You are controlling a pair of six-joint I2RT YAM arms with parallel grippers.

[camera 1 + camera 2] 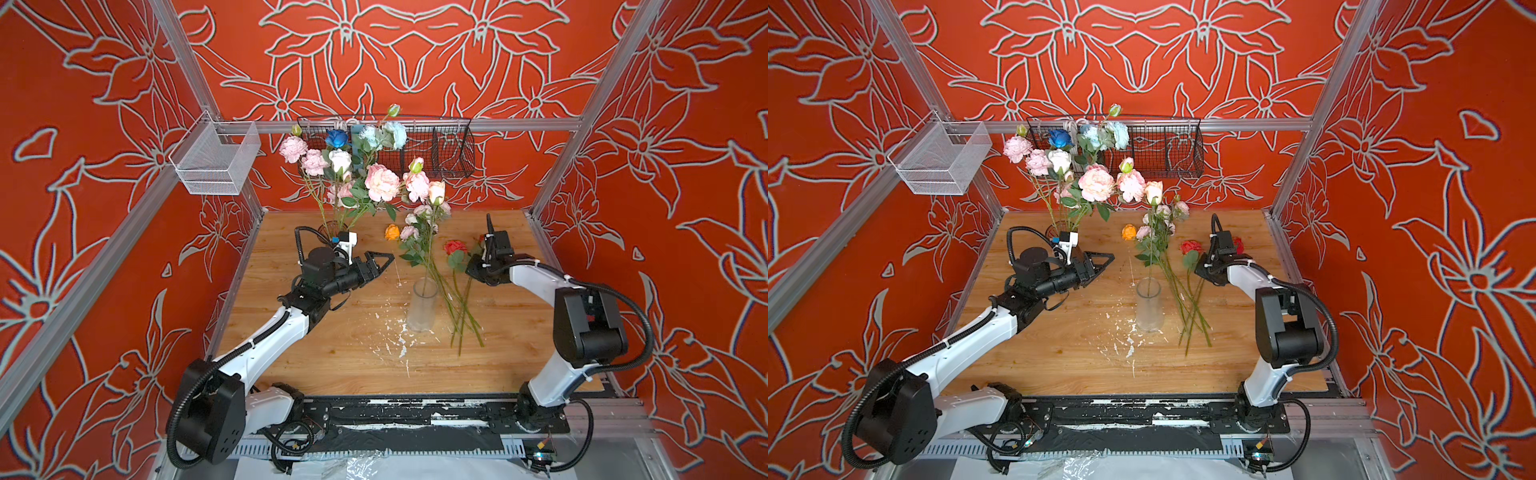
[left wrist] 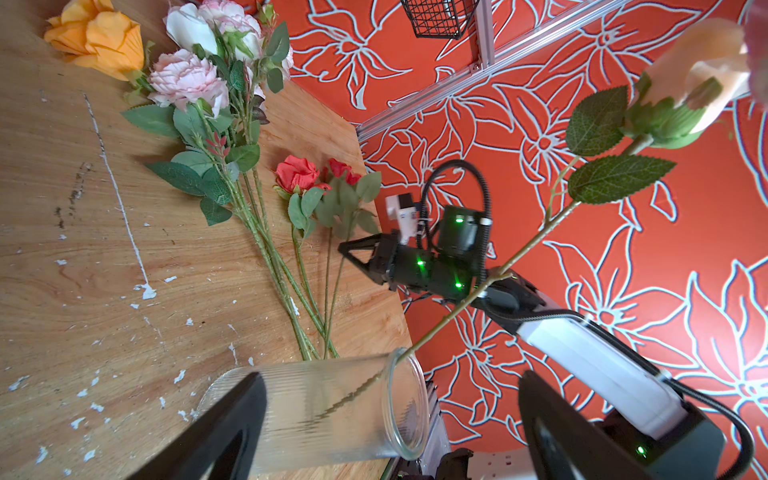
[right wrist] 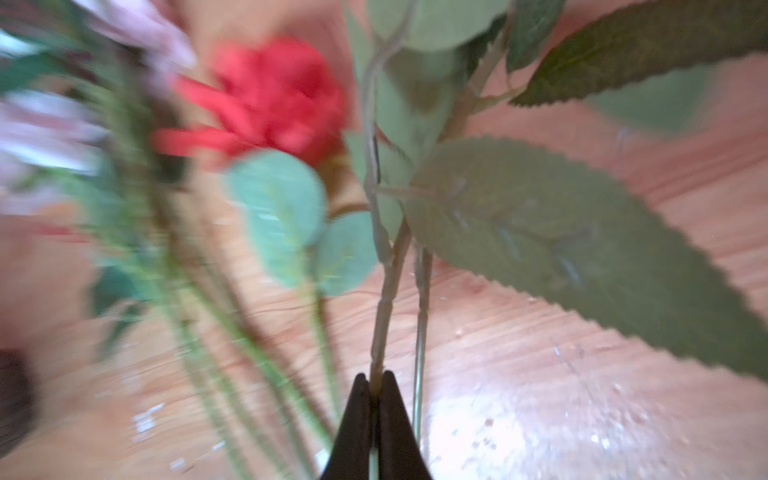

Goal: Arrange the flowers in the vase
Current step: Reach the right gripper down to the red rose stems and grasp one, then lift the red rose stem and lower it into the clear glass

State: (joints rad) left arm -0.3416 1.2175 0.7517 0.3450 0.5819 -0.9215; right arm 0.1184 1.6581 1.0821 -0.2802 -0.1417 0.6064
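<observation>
The clear ribbed vase (image 1: pixel 422 307) stands upright at the centre of the wooden table (image 1: pixel 332 357) in both top views. One peach rose (image 1: pixel 436 192) is already in it, rising toward the upper frame. Just right of the vase the loose flowers (image 1: pixel 457 307) lie flat, cut ends toward the lower frame. Their blooms lie farther up, among them a red rose (image 1: pixel 455 247) and an orange rose (image 1: pixel 392 232). The right gripper (image 3: pixel 376 381) is low at the right edge of this pile. Its wrist view shows the jaws pinched tight on a single green stem (image 3: pixel 384 307), with a thinner stem just beside it. Big serrated leaves crowd that frame, and the red bloom is a blur at upper left. The top views hide these fingertips under the wrist, while the left wrist view shows them side-on among the red flowers' stems. The left gripper (image 1: pixel 380 261) hovers to the upper left of the vase, apart from it, jaws spread wide and empty. In its own view the fingers (image 2: pixel 232 428) flank the vase. Behind it a bouquet (image 1: pixel 353 174) of pink, white and blue blooms stands upright, its container mostly hidden. On the back wall hangs a black wire basket (image 1: pixel 440 153), and a white mesh basket (image 1: pixel 216 162) hangs at upper left.
</observation>
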